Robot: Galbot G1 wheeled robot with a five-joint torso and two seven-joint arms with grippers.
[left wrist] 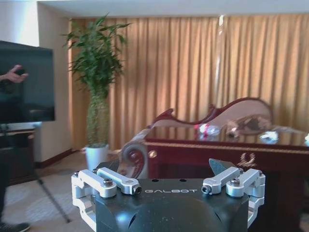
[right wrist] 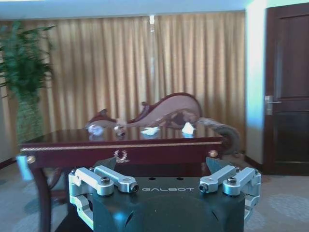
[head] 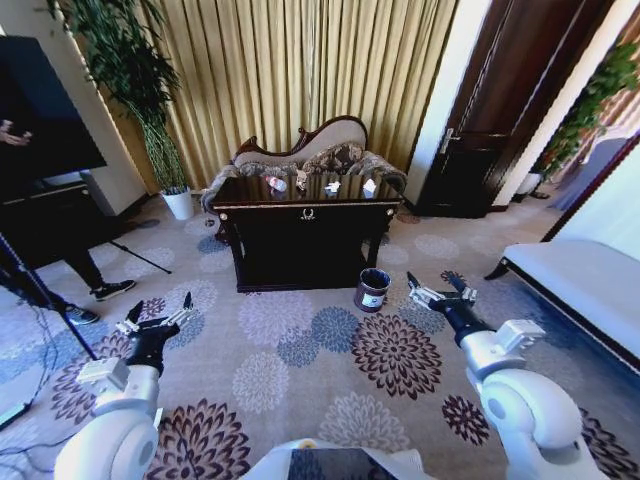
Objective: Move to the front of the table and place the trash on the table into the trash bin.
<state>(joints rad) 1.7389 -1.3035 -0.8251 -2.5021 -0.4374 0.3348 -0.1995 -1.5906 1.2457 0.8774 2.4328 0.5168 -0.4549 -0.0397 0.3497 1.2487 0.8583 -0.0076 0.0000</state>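
We stand back from the table, which sits ahead of us across a stretch of flowered carpet, in front of a carved sofa and gold curtains. Both our arms are held out low over the carpet, well short of the table and touching nothing.

The left gripper hangs to the left of the table's front, its fingers spread wide with nothing between them; the left wrist view shows the same gripper with the table's corner beyond it. The right gripper is out to the right, also spread wide and empty, and the right wrist view looks past it at the table's long front edge.

The trash lies on the tabletop, well apart from both grippers: a bottle with a red-and-white label toward the left, a tan crumpled wrapper beside it, then two white scraps, one near the middle and one toward the right end. The trash bin stands on the carpet just off the table's right front corner, nearer the right gripper than the left.

Each gripper body carries the word GALBOT in pale letters (readable in both wrist views). The bin's white label and the bottle's label are too small to read. A gold emblem marks the table's front.
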